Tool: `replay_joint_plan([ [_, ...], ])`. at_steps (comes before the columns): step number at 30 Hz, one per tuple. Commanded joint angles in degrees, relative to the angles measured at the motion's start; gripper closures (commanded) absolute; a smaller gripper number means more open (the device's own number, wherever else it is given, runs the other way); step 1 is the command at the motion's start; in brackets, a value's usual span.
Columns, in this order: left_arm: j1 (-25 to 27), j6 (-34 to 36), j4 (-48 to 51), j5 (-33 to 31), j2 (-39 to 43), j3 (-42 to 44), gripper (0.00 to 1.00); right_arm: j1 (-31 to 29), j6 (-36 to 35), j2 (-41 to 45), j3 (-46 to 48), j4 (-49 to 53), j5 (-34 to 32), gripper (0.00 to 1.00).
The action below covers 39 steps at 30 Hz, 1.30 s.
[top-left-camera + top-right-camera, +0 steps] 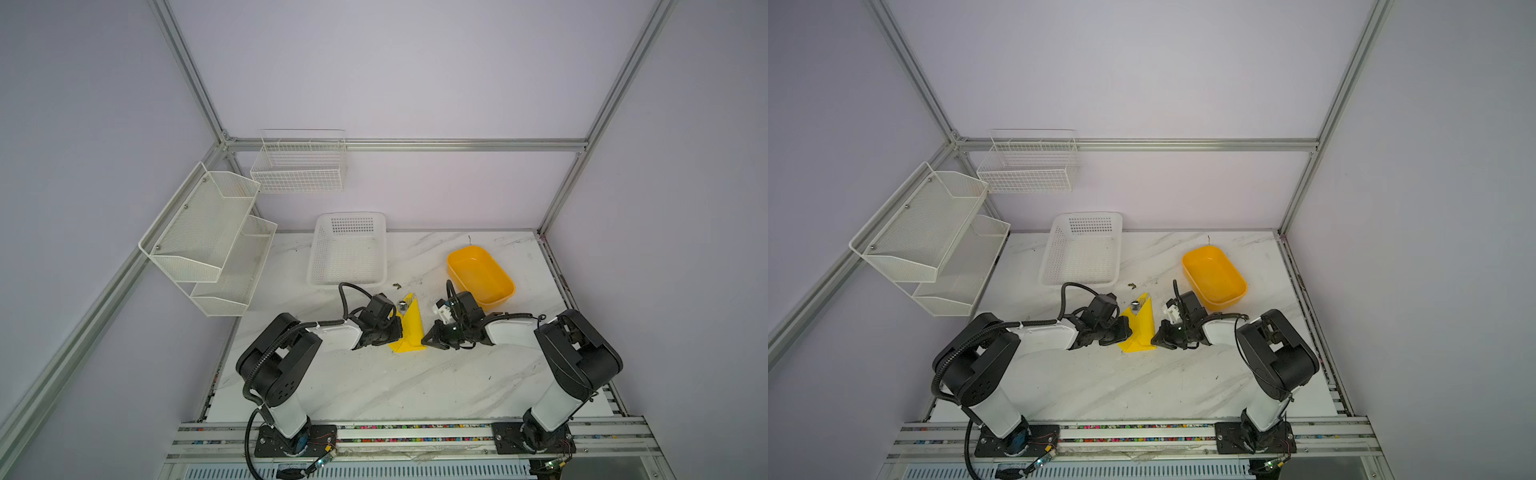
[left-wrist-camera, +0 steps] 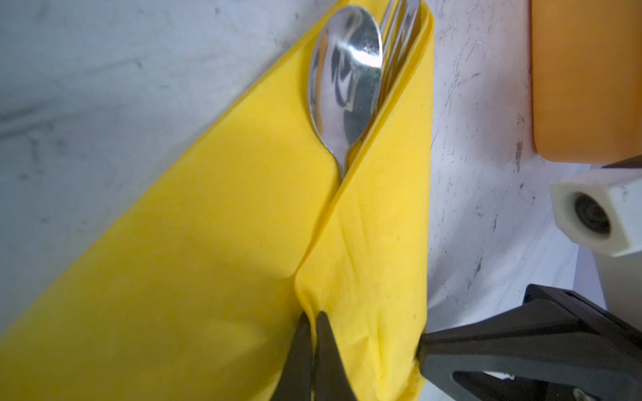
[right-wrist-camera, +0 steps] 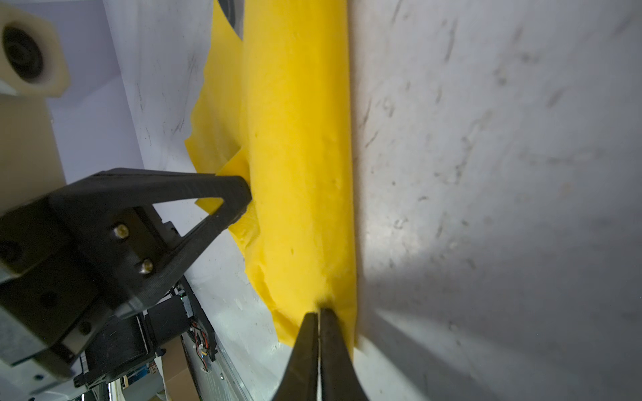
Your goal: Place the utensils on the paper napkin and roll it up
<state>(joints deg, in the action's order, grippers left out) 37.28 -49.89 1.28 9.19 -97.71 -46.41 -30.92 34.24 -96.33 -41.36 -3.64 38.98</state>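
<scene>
Mid-frame in both top views: paper napkin (image 1: 408, 330) part-rolled, cone-shaped | utensils (image 2: 347, 80) tucked inside, heads showing at the open end | left gripper (image 2: 314, 323) clenched on the loose flap | right gripper (image 3: 319, 312) pinching the roll's edge | advice: turn both ends together, keep the paper taut and pull gently, since the thin sheet may tear.

This is a robotics lab test cell. An aluminium profile frame (image 1: 192, 75) encloses plain lavender wall panels (image 1: 395, 83). Two black-and-white robot arms, the left arm (image 1: 286, 357) and the right arm (image 1: 577, 353), are bolted to a slotted metal rail (image 1: 415, 434) along the front of a marble-patterned bench (image 1: 395, 382), with thin loose wires (image 1: 320, 440) at their bases. A white mesh shelf (image 1: 195, 232) and a wire basket (image 1: 297, 178) hang on the panels. A perforated plastic basket (image 1: 320, 249) and an orange tub (image 1: 494, 295) sit on the bench.
</scene>
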Motion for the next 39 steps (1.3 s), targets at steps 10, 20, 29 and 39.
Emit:
replay_joint_plan([
  [10,0.3,1.79,1.09,-1.17,0.16,-2.82,1.0,-2.1,-0.69,1.39,1.42,-1.15,3.98,0.9],
  [20,0.25,1.91,0.22,-0.67,-0.37,-2.72,1.0,-2.48,-1.19,-2.55,2.37,-1.75,-0.09,0.9],
  [29,0.25,2.07,0.99,-1.37,0.15,-2.91,1.0,-2.39,-0.34,3.4,1.47,-1.34,1.65,0.88],
  [39,0.25,3.55,2.3,-1.21,0.66,-4.11,1.0,-2.04,0.75,4.42,1.65,-0.06,-3.97,0.88],
])
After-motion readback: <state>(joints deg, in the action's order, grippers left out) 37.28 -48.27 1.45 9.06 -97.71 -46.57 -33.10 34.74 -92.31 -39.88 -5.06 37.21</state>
